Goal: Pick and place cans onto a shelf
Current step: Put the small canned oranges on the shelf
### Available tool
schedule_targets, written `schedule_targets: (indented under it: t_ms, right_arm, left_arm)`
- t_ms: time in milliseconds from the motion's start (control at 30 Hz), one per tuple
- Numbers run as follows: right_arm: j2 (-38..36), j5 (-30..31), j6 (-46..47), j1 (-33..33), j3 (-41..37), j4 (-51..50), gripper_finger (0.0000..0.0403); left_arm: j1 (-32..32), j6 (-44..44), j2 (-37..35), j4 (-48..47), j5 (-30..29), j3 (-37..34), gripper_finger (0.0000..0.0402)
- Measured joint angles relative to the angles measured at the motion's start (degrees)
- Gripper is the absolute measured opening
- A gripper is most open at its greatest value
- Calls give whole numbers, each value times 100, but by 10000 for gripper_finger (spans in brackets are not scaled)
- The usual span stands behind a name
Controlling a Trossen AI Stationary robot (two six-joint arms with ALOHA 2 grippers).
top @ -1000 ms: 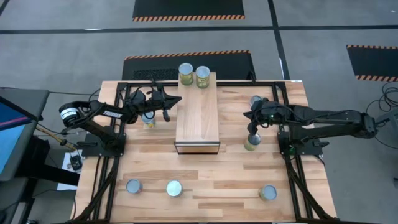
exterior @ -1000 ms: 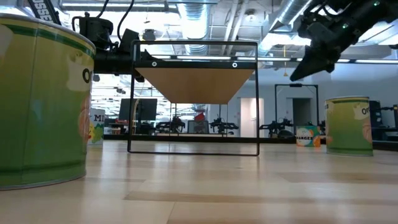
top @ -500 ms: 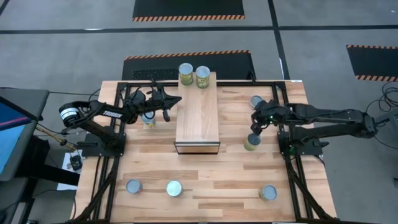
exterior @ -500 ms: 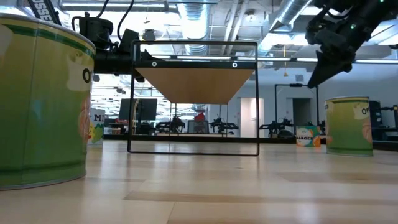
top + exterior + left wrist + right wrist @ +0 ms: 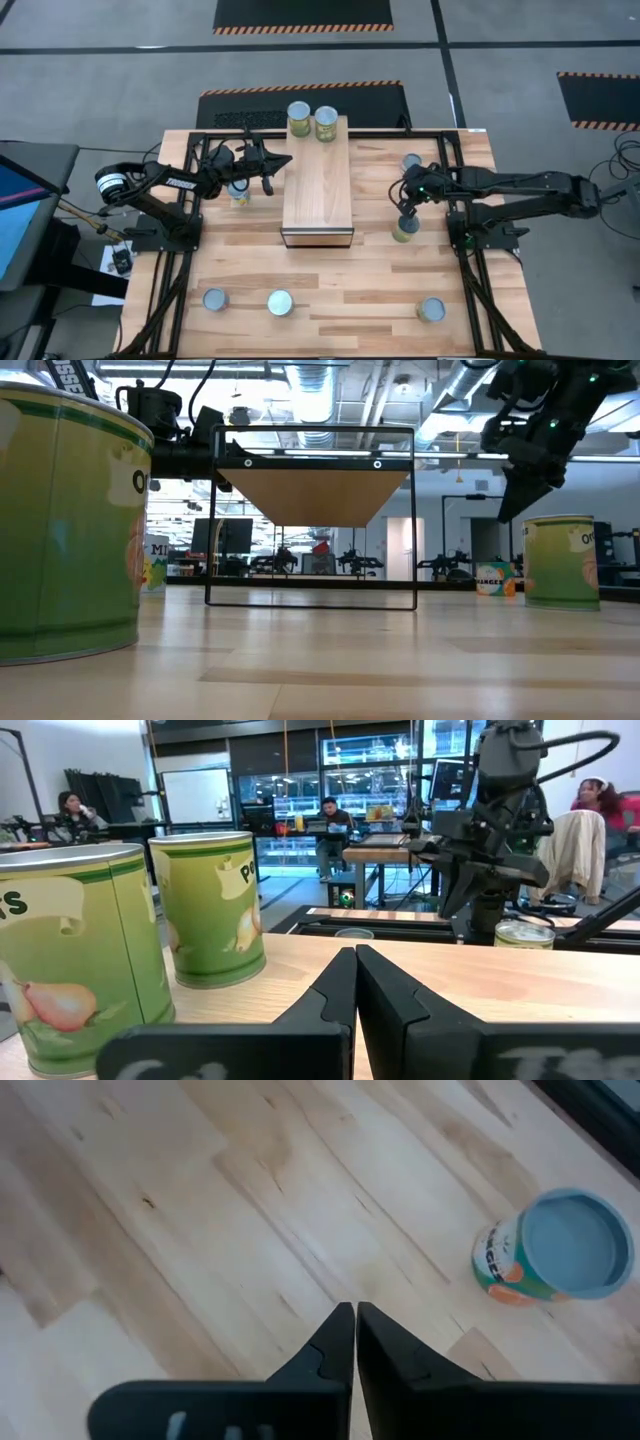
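- Long light-wood raised shelf (image 5: pixel 318 183) mid-table, dark opening at its near end.
- Two yellow-green tin cans (image 5: pixel 312 122) with silver lids stand side by side on its far end; others stay on the plank tabletop (image 5: pixel 350 290).
- Right gripper (image 5: pixel 404 208) hovers over bare tabletop near a can (image 5: pixel 405 229) right of the shelf (fingers look near-together, not gripping).
- Left gripper (image 5: pixel 283 160) at the shelf's left edge, fingers pressed together, empty.

Seated people (image 5: pixel 330 820) and desks (image 5: pixel 385 848) fill the room behind.
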Motion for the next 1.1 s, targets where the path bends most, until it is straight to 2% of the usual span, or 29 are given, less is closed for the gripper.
schedule_targets:
  t_ms: [233,467,733,1100]
  right_arm:
    - [63,-2,-13,-578,0,-52,43]
    - [136,-16,-41,-1208,0,-49,74]
    - [491,-13,-643,-1742,0,50,122]
    - [1157,28,-1141,-2617,0,377,219]
  left_arm:
    - [0,-4,-2,2,0,0,0]
    - [-2,-8,-2,2,0,0,0]
    - [-2,-8,0,2,0,0,0]
    - [-1,-37,-2,0,0,2,0]
